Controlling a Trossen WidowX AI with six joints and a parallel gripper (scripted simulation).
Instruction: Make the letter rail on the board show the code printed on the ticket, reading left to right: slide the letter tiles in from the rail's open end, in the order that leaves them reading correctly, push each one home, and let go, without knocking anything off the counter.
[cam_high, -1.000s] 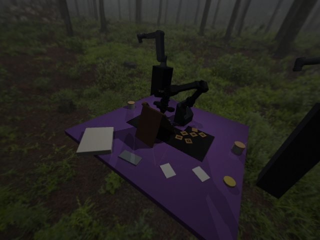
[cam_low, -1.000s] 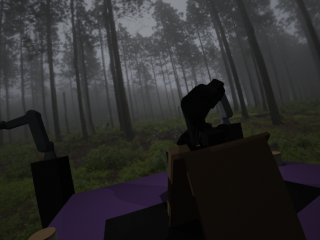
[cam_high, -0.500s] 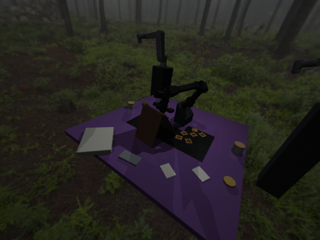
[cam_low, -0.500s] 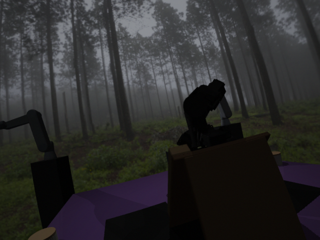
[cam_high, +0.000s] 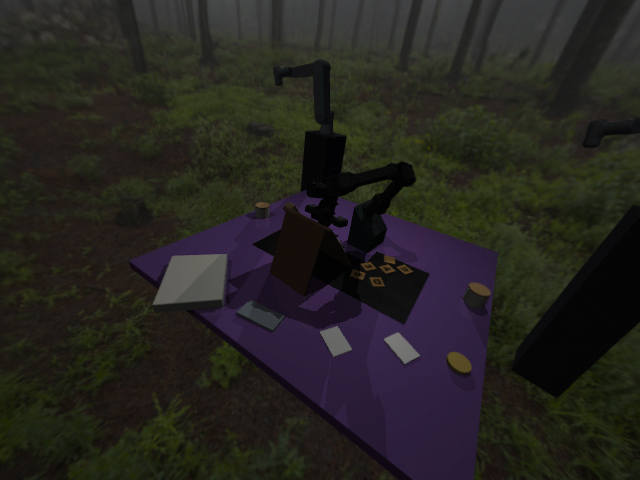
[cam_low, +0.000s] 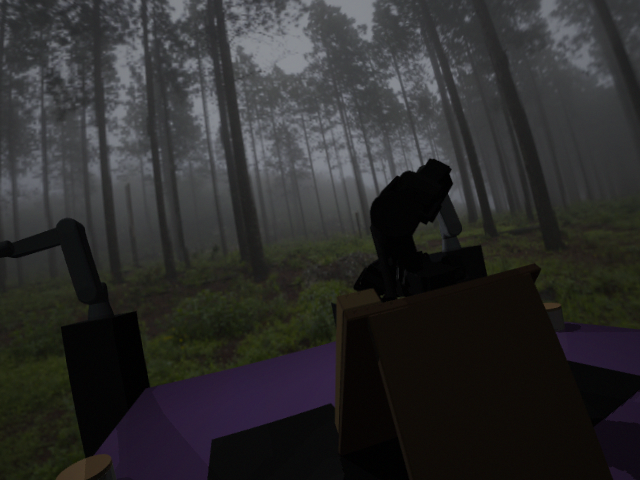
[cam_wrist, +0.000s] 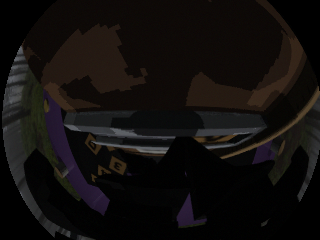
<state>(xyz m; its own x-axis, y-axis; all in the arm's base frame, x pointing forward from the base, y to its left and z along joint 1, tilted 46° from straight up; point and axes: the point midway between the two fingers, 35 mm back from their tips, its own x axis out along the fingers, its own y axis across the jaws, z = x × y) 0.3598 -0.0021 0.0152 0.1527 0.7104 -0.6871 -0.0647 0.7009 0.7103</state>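
Note:
The brown tent-shaped board (cam_high: 299, 253) (cam_low: 480, 372) (cam_wrist: 165, 60) stands on the dark mat. Its grey letter rail (cam_wrist: 90, 121) crosses the middle of the wrist view. An orange-edged shape (cam_wrist: 220, 138) shows at the rail's right part; no letter is readable. My gripper (cam_wrist: 181, 137) is shut and empty, with its tips close to the rail; the board hides the tips in the top and exterior views. Several orange letter tiles lie flat on the mat beside the board, including one tile (cam_high: 382, 281) nearest the front, all right of my gripper in the top view. No printed code is readable.
The purple counter (cam_high: 361, 382) holds a pale box (cam_high: 193, 281), a grey slab (cam_high: 260, 315), two white cards (cam_high: 336, 341) (cam_high: 401, 347), a yellow disc (cam_high: 459, 363) and two cans (cam_high: 262, 210) (cam_high: 476, 296). The dark mat (cam_high: 398, 304) lies under the tiles.

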